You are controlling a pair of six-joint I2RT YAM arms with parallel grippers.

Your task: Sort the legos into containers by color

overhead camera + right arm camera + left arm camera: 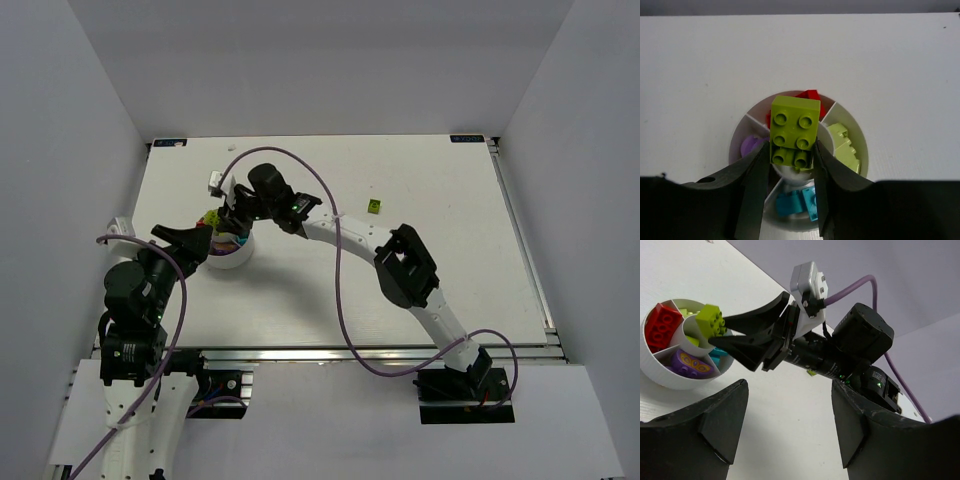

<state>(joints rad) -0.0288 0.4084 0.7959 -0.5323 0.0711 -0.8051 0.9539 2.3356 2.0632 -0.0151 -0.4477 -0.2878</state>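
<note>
My right gripper (pixel 792 150) is shut on a lime brick (pixel 794 131) and holds it just above the round white dish (pixel 860 140). The dish's wedges hold a red brick (pixel 812 95), a purple piece (pixel 751 146), teal bricks (pixel 797 202) and a pale green brick (pixel 845 147). In the left wrist view the same lime brick (pixel 712 320) hangs over the dish (pixel 670 380). My left gripper (pixel 788 405) stands open and empty over bare table beside the dish. From above, the left gripper (pixel 195 245) sits just left of the dish (pixel 228 262).
One small lime lego (pixel 374 207) lies alone on the white table, beyond the right arm's forearm (pixel 330 228). A purple cable (pixel 345 300) loops over the table's middle. White walls enclose the table on three sides.
</note>
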